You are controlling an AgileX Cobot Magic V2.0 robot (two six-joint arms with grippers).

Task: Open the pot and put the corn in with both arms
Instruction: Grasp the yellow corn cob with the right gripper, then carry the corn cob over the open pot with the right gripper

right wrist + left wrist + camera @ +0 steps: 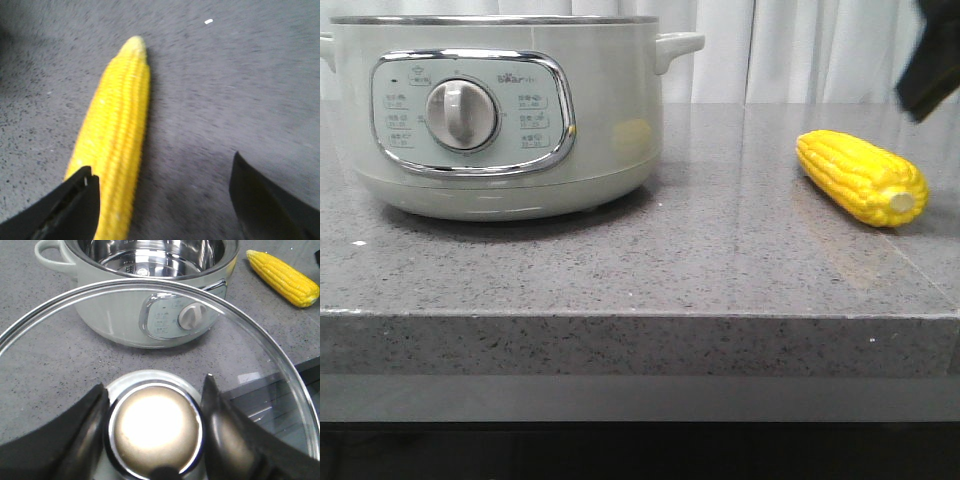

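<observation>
1. The pot is sitting on the grey speckled desk at about 10 o'clock in the front view, its control panel and cream dial facing the camera.
2. In the left wrist view the pot is standing open, its steel inner bowl showing bare and shiny.
3. The left claw is gripping the round metal knob of the glass lid, one dark finger pressing on each side of the knob.
4. The lid is hanging clear of the pot, with the desk and the pot's panel showing through the glass; how high it is hanging cannot be told.
5. The corn is lying on the desk at about 3 o'clock in the front view, well apart from the pot, its pale stub end pointing toward the near right.
6. The right claw is hovering over the corn with its jaws spread wide and nothing between them.
7. One finger is in the air above the cob, not touching it.
8. In the front view a dark part of the right arm is showing at 2 o'clock, above and behind the corn.
</observation>
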